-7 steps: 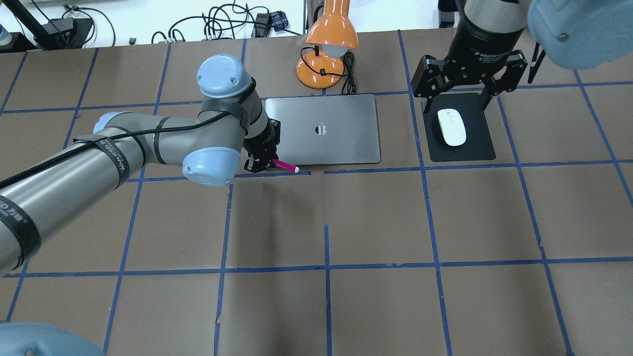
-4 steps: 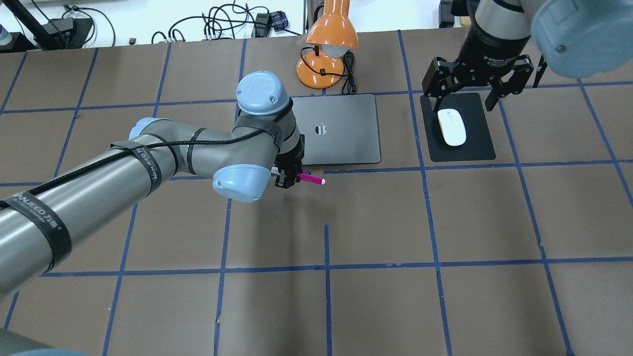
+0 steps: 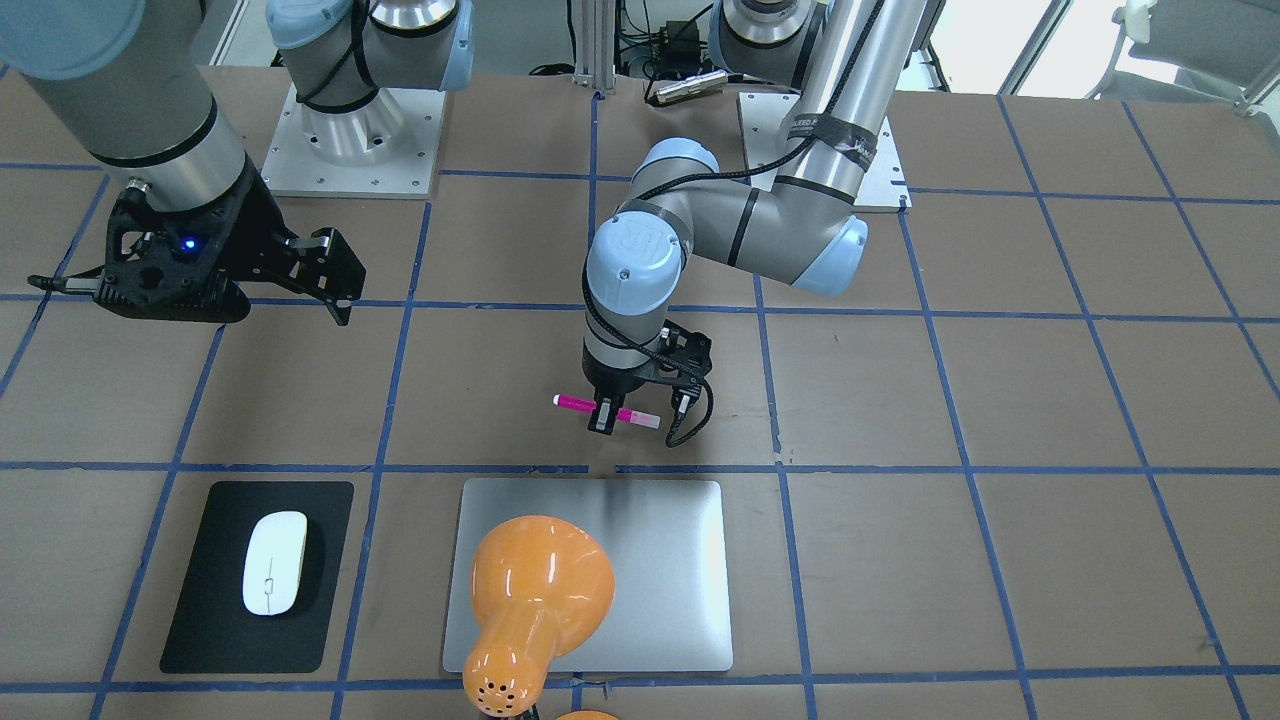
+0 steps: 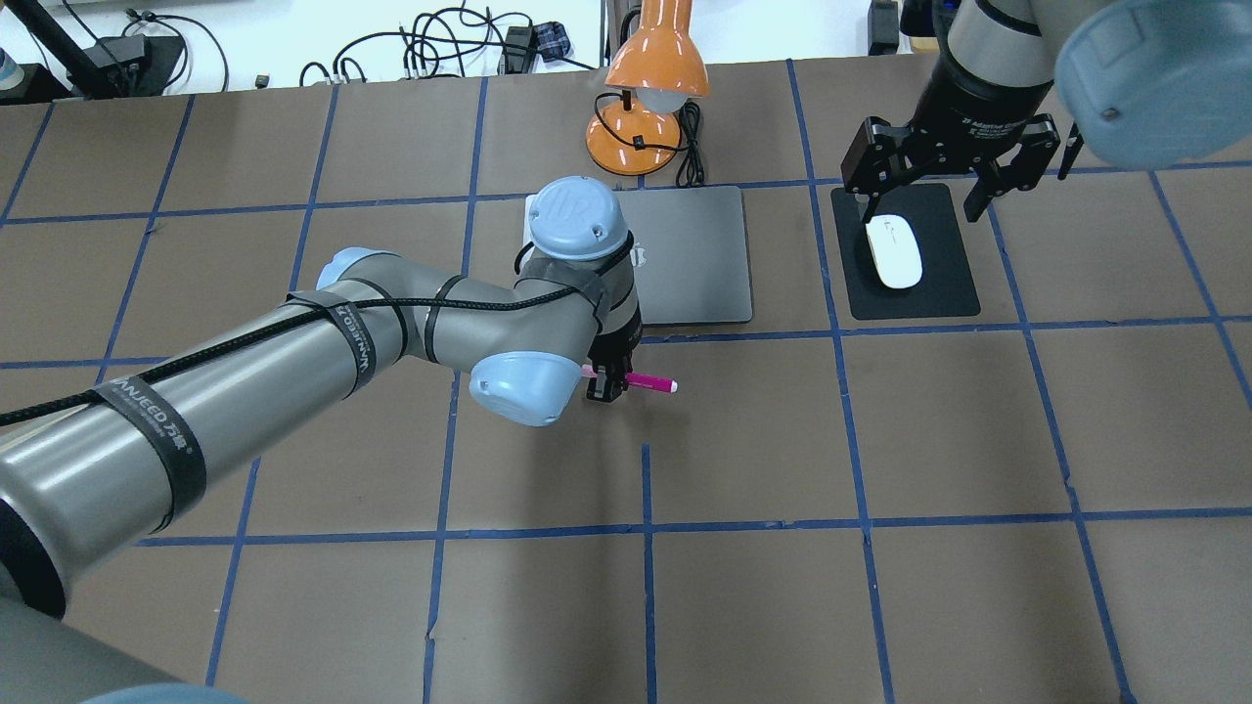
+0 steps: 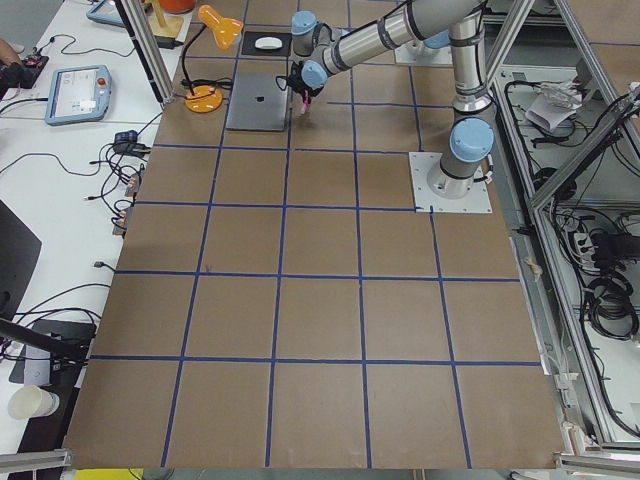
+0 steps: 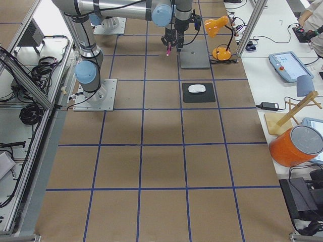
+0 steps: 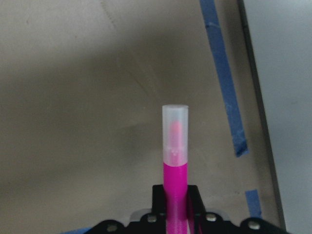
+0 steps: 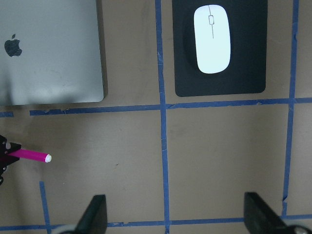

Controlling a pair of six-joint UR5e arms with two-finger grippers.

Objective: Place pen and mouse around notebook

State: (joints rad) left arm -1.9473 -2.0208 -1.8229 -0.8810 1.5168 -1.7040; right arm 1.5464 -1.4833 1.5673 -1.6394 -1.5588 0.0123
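My left gripper (image 4: pixel 606 381) is shut on the magenta pen (image 4: pixel 648 382) and holds it level over the brown table, just in front of the near edge of the silver notebook (image 4: pixel 694 254). The left wrist view shows the pen (image 7: pixel 174 161) sticking out from the jaws, with the notebook (image 7: pixel 287 73) at the right edge. The white mouse (image 4: pixel 894 251) lies on a black mat (image 4: pixel 929 293) to the right of the notebook. My right gripper (image 4: pixel 921 200) hangs open well above the bare table in front of the mat's near edge.
An orange desk lamp (image 4: pixel 650 98) stands behind the notebook, its shade covering part of the notebook (image 3: pixel 660 560) in the front-facing view. Cables lie along the far table edge. Blue tape lines grid the brown surface.
My left arm has carried the pen rightward and toward the robot, from the notebook's near left corner to in front of its near edge. The right gripper has shifted slightly right and stays open.
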